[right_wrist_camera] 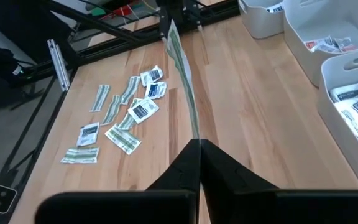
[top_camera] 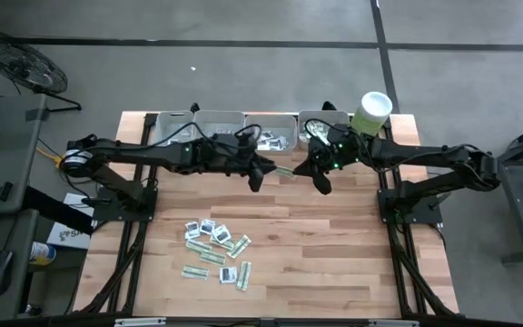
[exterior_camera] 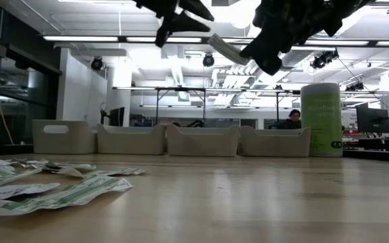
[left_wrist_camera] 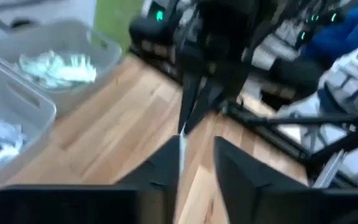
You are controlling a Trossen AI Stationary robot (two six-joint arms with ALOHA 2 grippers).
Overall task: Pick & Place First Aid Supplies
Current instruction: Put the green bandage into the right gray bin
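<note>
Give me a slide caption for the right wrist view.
Right tool shut on a green-white strip above scattered sachets.

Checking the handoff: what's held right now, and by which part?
Right hand is shut on the near end of a green-white strip sachet; left hand is open at its far end.

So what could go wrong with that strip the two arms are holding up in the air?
The green-white strip hangs between both pincers, high over the table. The right pincer pinches only its very tip, so it might slip. The left pincer looks partly open; if the right one isn't tight, the strip could flutter down and miss the grey trays.
</note>
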